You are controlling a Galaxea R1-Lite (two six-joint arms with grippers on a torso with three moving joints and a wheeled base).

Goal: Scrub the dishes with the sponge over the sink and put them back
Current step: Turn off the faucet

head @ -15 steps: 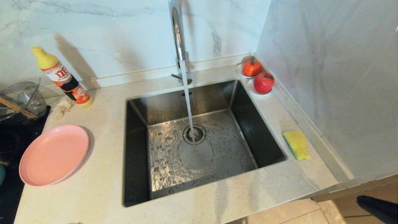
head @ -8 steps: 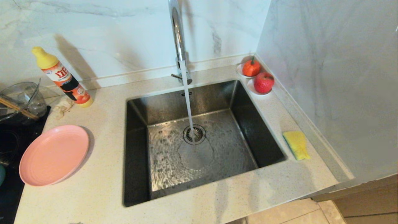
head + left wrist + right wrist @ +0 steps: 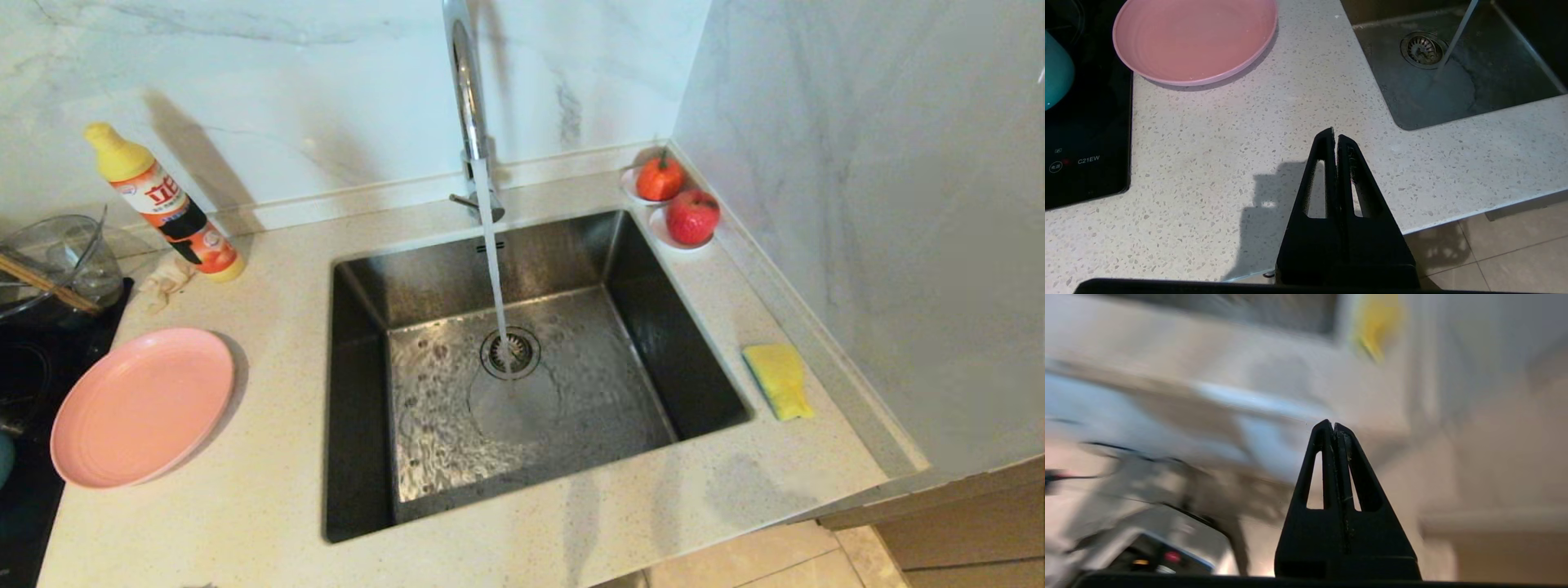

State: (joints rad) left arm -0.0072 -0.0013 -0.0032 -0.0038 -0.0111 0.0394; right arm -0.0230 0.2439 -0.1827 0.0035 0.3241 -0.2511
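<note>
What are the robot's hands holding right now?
Nothing. The left end effector and the right end effector are both shut and bare; the yellow foam sponge and round pink plate lie on the counter.

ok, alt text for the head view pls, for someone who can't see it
Water runs from a chrome faucet into a steel sink set in a speckled counter. A pink plate lies left of the basin and a yellow sponge right of it, with a detergent bottle near the back wall. No arm is in view.
</note>
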